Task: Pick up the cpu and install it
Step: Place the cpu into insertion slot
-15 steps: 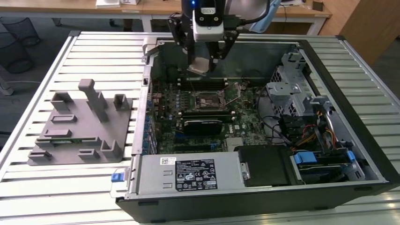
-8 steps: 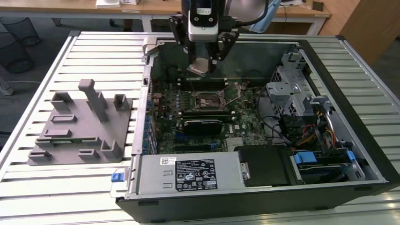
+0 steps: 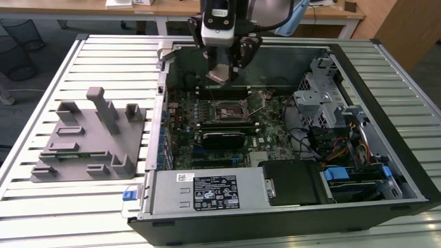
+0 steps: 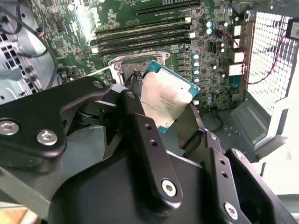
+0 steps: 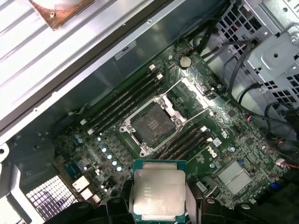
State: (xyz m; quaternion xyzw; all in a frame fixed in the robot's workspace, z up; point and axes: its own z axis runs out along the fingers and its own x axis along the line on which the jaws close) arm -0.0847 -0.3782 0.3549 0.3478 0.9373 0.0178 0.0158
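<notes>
Jaws: pressing in on two opposite edges of the cpu [image 5: 158, 191], pinching it with its pale metal top facing the first wrist view.
Cpu: hanging in the grip above the open socket [image 5: 150, 122], clear of it and not yet seated; in the exterior view it is sitting slightly askew, one corner pointing down.
Gripper [image 3: 224, 72]: hovering inside the case [image 3: 386, 170], above the socket and a little toward the case's rear wall.
Socket: lying bare on the motherboard [image 3: 180, 135], with its retention frame [image 5: 196, 93] swung up just beside it.
Memory sticks [image 5: 121, 105]: flanking the socket in rows on two sides, close to the path down.
Grey fixture [image 3: 82, 144]: sitting outside the case, well apart from the socket, toward the exterior view's left.
Risk, tilt: a chip coming down corner-first is likely to be crushing the socket's contacts rather than settling flat.
Risk, alignment: a chip arriving turned or offset against the socket's outline is likely to be jamming on the rim.
Risk, grip: a hold on thin edges alone is looking slim; a slip would be dropping the chip onto the board.
Risk, clearance: fingers descending beside the raised frame may be catching it.
</notes>
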